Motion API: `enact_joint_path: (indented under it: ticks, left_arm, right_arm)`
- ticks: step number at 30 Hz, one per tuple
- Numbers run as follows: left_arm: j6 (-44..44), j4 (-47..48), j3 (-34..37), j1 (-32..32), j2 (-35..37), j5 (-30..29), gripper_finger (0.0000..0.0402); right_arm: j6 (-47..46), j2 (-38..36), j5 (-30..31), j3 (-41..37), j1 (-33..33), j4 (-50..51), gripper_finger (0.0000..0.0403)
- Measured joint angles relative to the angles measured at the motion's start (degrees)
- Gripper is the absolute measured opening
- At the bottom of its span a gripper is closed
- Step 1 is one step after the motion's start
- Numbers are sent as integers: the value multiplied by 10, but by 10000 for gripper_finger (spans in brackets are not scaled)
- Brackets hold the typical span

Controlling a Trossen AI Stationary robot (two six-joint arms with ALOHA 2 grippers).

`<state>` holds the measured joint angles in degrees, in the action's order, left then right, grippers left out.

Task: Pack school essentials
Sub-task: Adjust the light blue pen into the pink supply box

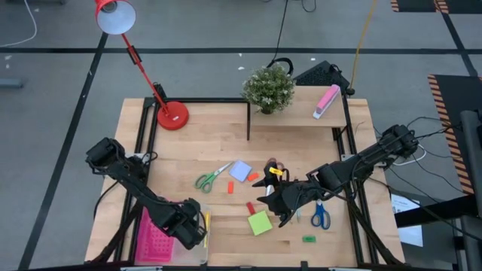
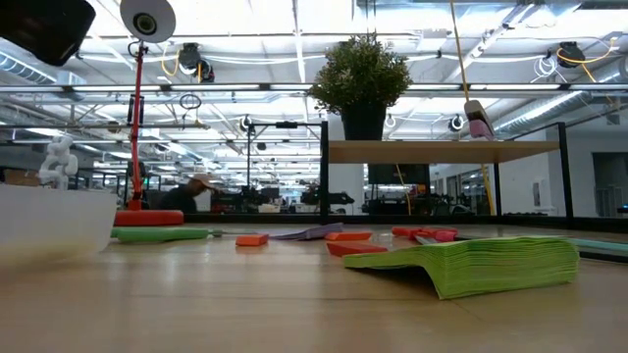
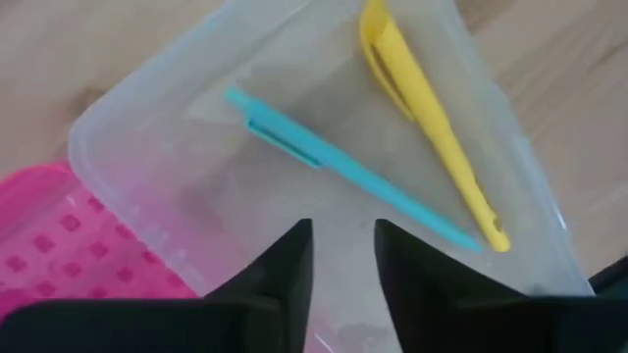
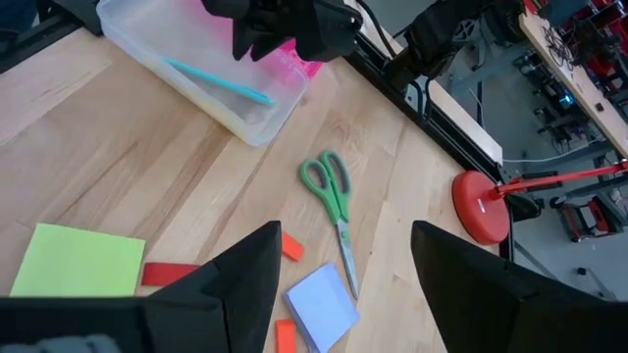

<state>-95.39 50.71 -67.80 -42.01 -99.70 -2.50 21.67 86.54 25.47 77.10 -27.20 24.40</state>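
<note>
A pale wooden table [image 1: 226,143] fills the high view, with a red lamp [image 1: 172,114], a potted plant [image 1: 268,88] and a raised shelf [image 1: 301,113] along its far edge, and a busy workshop beyond. Nearest the front edge, the left gripper [image 1: 197,235] hangs right over a clear plastic tub [image 3: 147,127], its fingers close together with only a thin slot between them and nothing pinched. Below them a teal pen [image 3: 343,172] and a yellow pen [image 3: 427,118] lie already packed, both slanting across the tub floor, with the pink tray [image 1: 154,242] just beside the tub. Across the table, the right gripper [image 1: 280,202] has its jaws partly open and empty, hovering over the loose stationery. The green pad [image 1: 260,222] lies just in front of it, with a red block [image 1: 251,207] beside that pad. The blue scissors [image 1: 320,214] lie close on its outer side, long axis running front to back. Further on come two orange blocks [image 4: 291,247] and the pale-blue pad [image 4: 322,304], then the green scissors [image 4: 334,201], their blades pointing toward the back right and their handles toward the tub. By this layout the right arm looks far nearer every loose piece, so it seems the likelier one to pick next, while the tub sits well off to its left under the other arm.
</note>
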Motion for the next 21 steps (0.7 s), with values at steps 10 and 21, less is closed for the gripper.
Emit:
enact_joint_path:
  ticks: [10, 21]
  left_arm:
    - [-17, -13, 44, 9, 0, -10, 14]
    - [-8, -20, 80, 19, 0, -44, 29]
  right_arm:
    - [-10, 0, 0, 0, 0, 3, 221]
    - [-11, 0, 0, 0, 0, 3, 221]
